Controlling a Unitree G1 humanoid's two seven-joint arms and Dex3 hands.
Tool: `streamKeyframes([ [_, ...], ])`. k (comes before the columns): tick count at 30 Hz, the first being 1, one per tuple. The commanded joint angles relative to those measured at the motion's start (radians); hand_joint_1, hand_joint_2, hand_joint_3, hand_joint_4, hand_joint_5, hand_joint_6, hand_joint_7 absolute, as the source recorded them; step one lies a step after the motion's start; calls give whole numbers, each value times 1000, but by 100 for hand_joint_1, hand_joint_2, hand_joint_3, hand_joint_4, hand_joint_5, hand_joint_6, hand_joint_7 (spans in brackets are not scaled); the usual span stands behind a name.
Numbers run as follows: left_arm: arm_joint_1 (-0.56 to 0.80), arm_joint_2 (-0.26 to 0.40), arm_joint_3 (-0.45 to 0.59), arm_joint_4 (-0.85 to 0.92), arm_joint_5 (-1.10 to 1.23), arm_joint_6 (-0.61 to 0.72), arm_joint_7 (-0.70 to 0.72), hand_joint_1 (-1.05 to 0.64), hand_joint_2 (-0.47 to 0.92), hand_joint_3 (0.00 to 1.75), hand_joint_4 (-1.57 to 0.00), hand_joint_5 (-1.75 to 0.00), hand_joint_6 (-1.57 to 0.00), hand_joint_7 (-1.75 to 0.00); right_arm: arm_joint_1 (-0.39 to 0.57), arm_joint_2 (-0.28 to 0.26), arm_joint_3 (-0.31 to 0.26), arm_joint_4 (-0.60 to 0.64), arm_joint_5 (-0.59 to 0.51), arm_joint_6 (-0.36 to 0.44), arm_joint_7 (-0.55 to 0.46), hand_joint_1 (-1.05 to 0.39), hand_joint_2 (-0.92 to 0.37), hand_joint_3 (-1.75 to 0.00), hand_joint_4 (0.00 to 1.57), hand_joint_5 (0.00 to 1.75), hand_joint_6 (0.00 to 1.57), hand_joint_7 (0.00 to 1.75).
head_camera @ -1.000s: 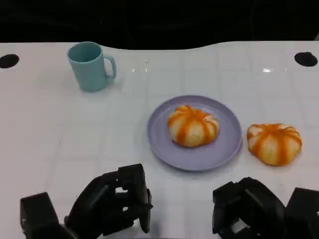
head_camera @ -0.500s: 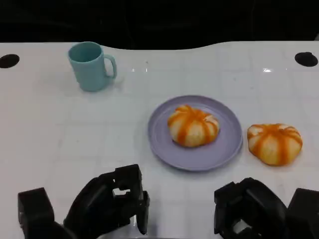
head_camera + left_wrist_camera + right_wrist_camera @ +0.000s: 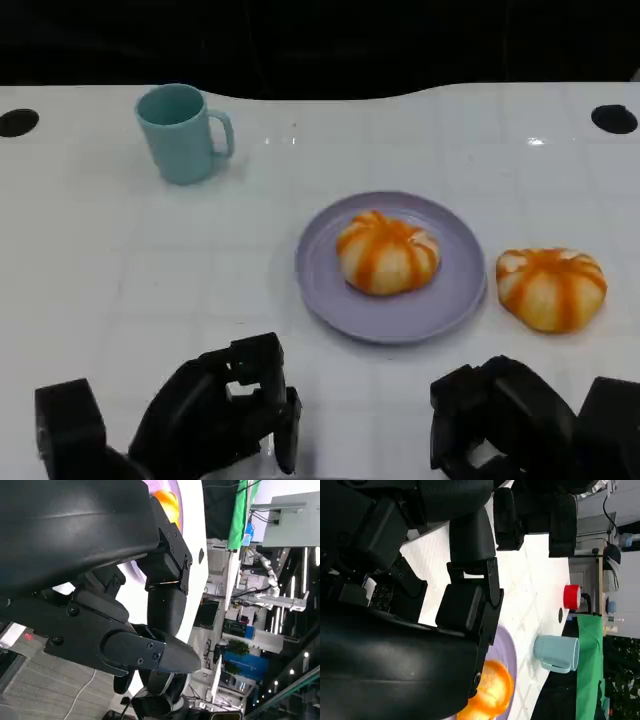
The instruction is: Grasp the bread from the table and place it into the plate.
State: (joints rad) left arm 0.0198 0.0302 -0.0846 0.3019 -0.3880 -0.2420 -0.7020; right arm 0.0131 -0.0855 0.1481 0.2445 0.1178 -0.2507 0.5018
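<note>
Orange-striped bread (image 3: 387, 252) sits on the plate (image 3: 455, 295); both hands, left (image 3: 215, 415) and right (image 3: 510, 420), curl closed, holding nothing.

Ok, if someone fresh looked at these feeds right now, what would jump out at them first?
Probably the two orange-striped buns: one bread sitting in the middle of the lilac plate, a second bread on the table just right of the plate, close to its rim. Next, the teal mug standing upright at far left, and the left hand and right hand low at the near edge, holding nothing.
</note>
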Motion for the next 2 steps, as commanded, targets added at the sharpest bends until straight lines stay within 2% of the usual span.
streamKeyframes([
  [1, -9, 2, 18, 15, 1, -4, -14, -79, 92, 19, -97, -175, -78, -175, 0, -14, -15, 6, 5, -10, -1, -105, -16, -119, 154, 127, 157, 96],
  [2, -9, 0, 19, 15, 2, -6, -12, -79, 92, 19, -97, -175, -78, -175, -1, -13, -16, 7, 7, -8, -1, -105, -16, -119, 154, 127, 157, 96],
])
